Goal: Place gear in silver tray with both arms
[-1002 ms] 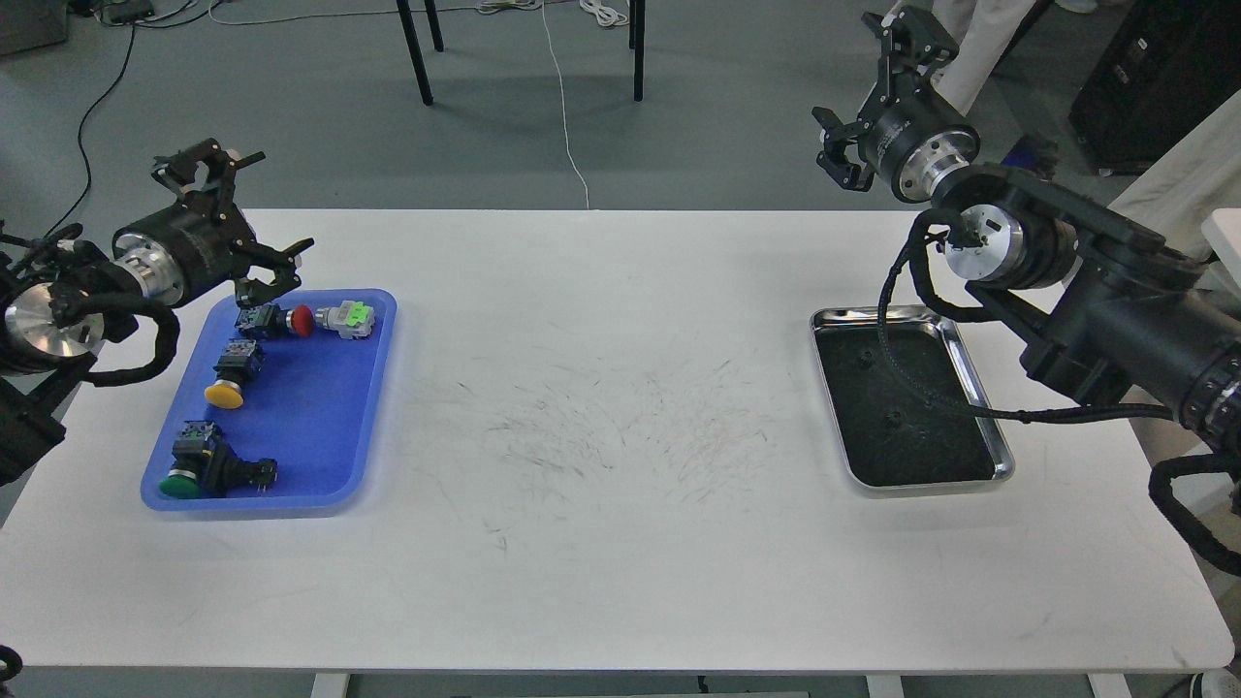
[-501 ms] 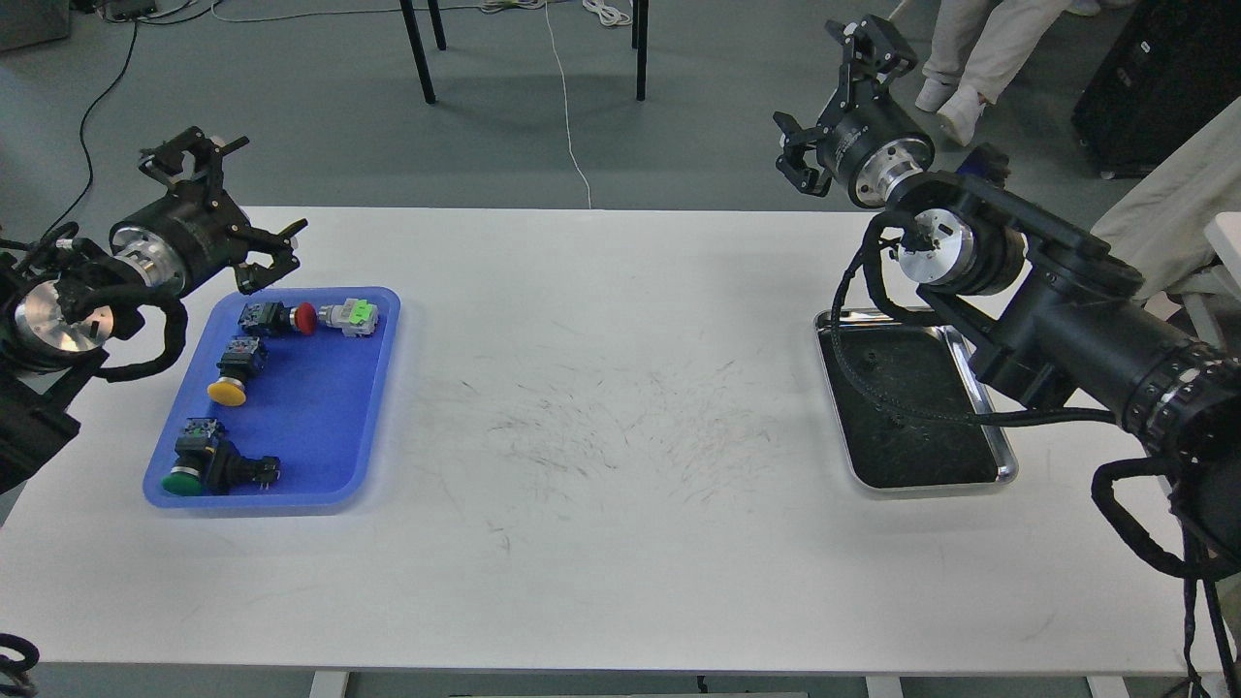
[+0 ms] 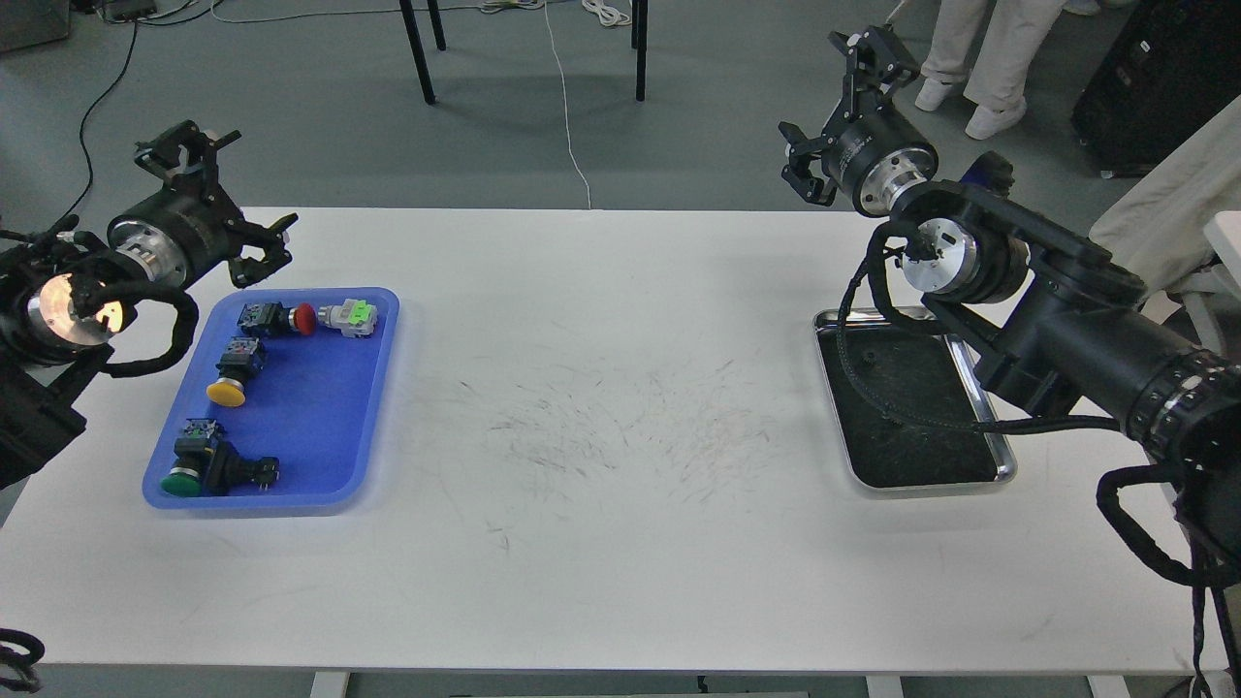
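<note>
Two grippers hang spread and empty, the left gripper (image 3: 215, 199) over the blue tray's (image 3: 320, 456) far corner, the right gripper (image 3: 842, 116) beyond the bare silver tray (image 3: 999, 448) on the table's (image 3: 620, 543) right.

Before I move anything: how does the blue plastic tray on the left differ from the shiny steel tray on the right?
The blue plastic tray holds push-button switches with red, yellow and green caps; the shiny stainless-steel tray holds none of them. The blue tray looks larger and matte; the steel tray is smaller, with a mirror-like rim and dark bottom. My right arm partly hides the steel tray; the blue one shows whole. Both are rounded rectangles lying flat on the white table.
</note>
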Motion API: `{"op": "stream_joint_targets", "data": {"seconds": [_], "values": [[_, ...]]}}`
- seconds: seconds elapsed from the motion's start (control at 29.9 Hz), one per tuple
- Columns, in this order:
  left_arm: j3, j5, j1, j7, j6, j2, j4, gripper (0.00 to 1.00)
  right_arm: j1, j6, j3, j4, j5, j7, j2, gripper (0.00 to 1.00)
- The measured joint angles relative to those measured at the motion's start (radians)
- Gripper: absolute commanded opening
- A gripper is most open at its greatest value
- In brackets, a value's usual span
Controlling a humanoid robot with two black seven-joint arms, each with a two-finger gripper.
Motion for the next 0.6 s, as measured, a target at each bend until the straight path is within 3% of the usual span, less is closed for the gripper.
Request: {"op": "stream_joint_targets", "data": {"seconds": [0.6], "values": [[0.046,0.042,-0.041,-0.005,0.024,0.003,0.0,0.99,-0.023,0.002,0.026,0.015,-0.004,0.007,-0.048,0.99]]}}
